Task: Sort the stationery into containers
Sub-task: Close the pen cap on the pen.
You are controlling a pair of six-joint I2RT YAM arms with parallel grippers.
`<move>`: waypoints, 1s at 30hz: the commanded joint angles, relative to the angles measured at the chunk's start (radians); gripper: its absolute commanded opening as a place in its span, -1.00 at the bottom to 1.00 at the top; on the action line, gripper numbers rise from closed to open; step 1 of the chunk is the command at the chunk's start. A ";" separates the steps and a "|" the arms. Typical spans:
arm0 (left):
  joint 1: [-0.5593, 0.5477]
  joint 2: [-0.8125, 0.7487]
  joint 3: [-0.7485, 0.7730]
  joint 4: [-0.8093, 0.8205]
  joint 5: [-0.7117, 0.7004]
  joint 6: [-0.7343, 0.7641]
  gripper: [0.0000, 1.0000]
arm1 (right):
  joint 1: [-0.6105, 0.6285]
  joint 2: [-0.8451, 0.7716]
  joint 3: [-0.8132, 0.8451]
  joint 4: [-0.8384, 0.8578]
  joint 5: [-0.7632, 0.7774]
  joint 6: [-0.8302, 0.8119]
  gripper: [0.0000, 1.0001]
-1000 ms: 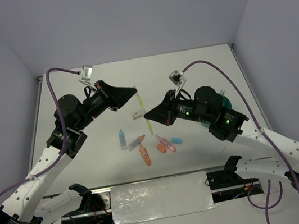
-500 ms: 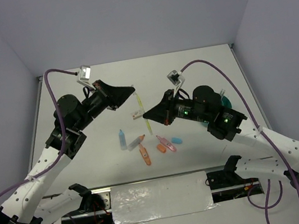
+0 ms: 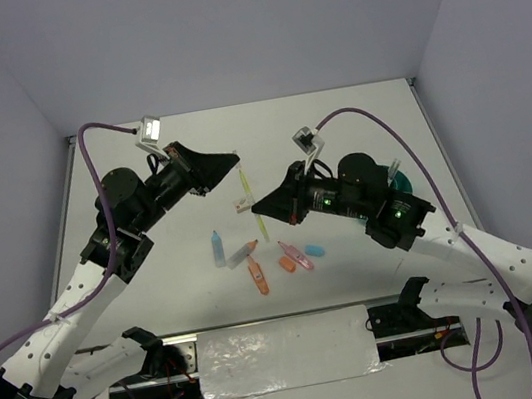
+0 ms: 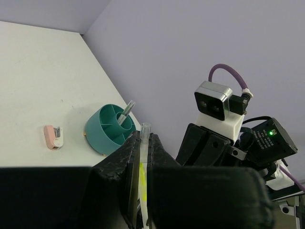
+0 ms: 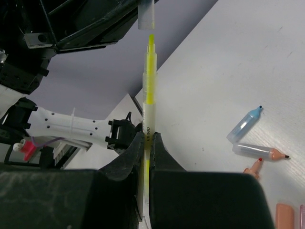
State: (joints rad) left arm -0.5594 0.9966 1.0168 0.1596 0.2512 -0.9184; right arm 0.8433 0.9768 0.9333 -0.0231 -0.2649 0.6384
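Glossy translucent plastic pen (image 5: 148, 95) and cap (image 5: 146, 15) (table (image 5: 228, 71) matt white).

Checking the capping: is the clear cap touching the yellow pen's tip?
Apart. The right wrist view shows a narrow gap of background between the clear cap and the yellow pen's tip.

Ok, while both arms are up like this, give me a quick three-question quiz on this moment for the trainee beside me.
1. True or false: the teal cup holds nothing.
2. Which item are the right fingers clamped on? A) light blue tube B) yellow pen C) pink eraser
3. In a few words: what do the left fingers pinch, and is it seated on the pen's tip?
Key: 1 false, a grey pen stands in one compartment. 2 B. 3 the clear cap; no, a small gap shows between it and the yellow tip.
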 commanded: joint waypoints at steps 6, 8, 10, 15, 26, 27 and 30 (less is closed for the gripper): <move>0.001 -0.015 0.014 0.066 0.017 -0.010 -1.00 | 0.008 0.019 0.075 0.031 0.006 -0.017 -1.00; 0.001 -0.013 0.012 0.061 0.019 -0.010 -1.00 | 0.008 0.014 0.079 0.031 0.007 -0.019 -1.00; 0.000 -0.015 0.008 0.061 0.014 -0.008 -1.00 | 0.008 0.013 0.081 0.031 0.015 -0.022 -1.00; 0.001 -0.015 0.008 0.057 0.016 -0.004 -1.00 | 0.008 0.011 0.085 0.002 0.033 -0.028 -1.00; 0.001 -0.015 -0.010 0.090 0.046 -0.042 -1.00 | 0.010 0.059 0.150 0.018 0.076 -0.054 -1.00; 0.000 -0.016 -0.012 0.090 0.048 -0.049 -1.00 | 0.005 0.074 0.157 0.020 0.081 -0.062 -1.00; 0.001 -0.022 -0.021 0.083 0.049 -0.056 -1.00 | 0.005 0.098 0.209 0.052 0.095 -0.077 -1.00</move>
State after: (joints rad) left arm -0.5564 0.9966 1.0069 0.2008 0.2623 -0.9527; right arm 0.8448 1.0565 1.0557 -0.0559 -0.2108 0.5976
